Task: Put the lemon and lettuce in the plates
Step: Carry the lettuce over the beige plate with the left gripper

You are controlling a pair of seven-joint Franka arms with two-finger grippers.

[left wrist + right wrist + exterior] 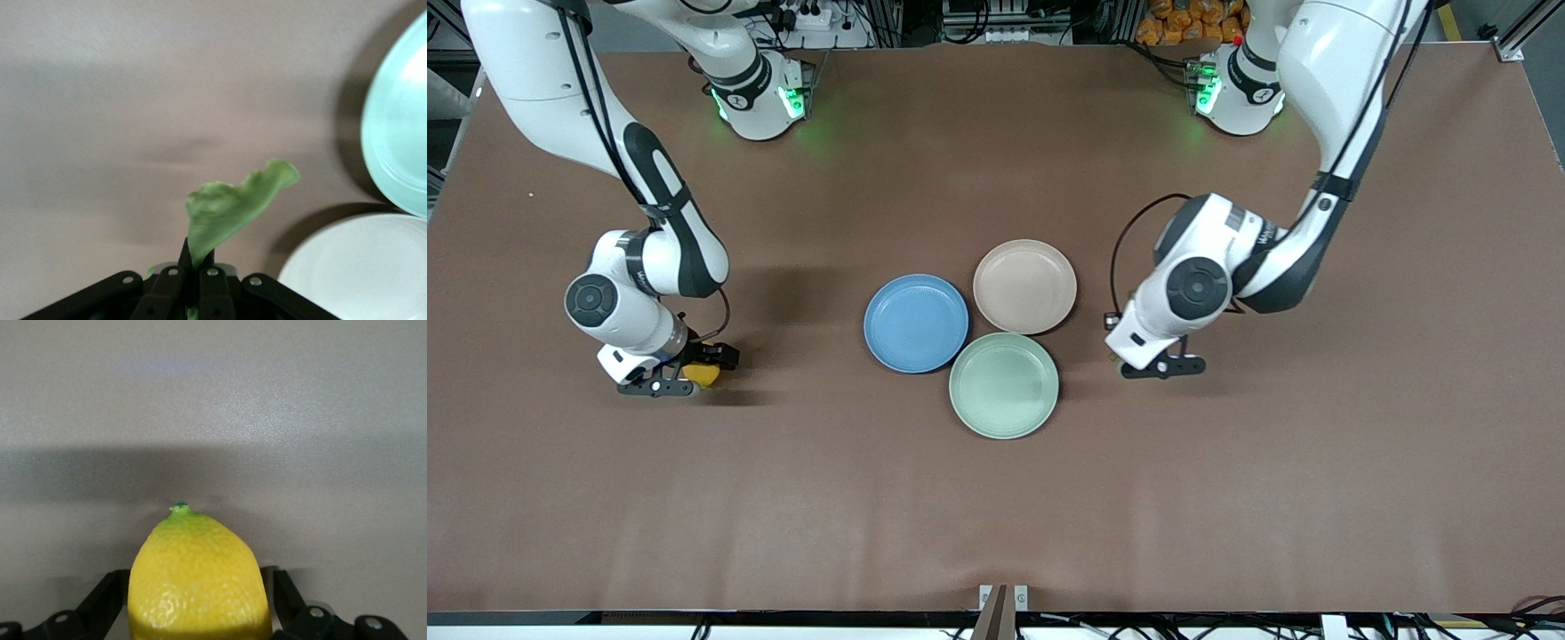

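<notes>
Beside the mint-green plate [1004, 385], left gripper [193, 283] clamped on lettuce [230, 210], hidden from front; toward the right arm's end, right gripper [679, 373] open over lemon [199, 583], bare tabletop [1227, 498] around.

The left hand [193, 283] pinches the lettuce [230, 210] above the desk [133, 100]; two plates, mint-green [400, 133] and pale [360, 273], touching.
</notes>
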